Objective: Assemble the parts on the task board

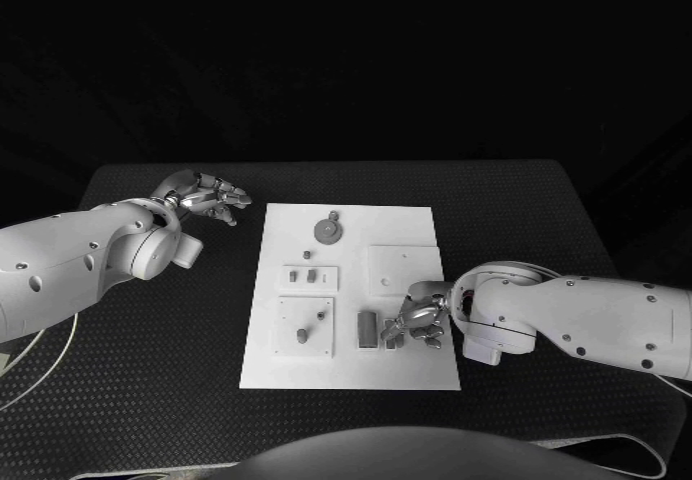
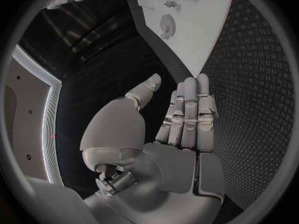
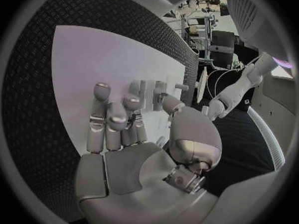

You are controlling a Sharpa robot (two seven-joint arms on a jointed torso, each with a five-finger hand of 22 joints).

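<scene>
The white board (image 1: 351, 300) lies mid-table. The right hand (image 1: 418, 322) hovers over its near right part, beside a small upright part (image 1: 368, 327), fingers apart and grasping nothing. The left hand (image 1: 205, 195) sits off the board's far left corner, released, fingers straight. The left wrist view shows a round disc part (image 2: 167, 25) near that corner.

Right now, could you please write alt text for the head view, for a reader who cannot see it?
The right hand reaches over the near right part of a white task board on a black table, beside small parts. The left hand hovers off the board's far left corner, holding nothing.
</scene>
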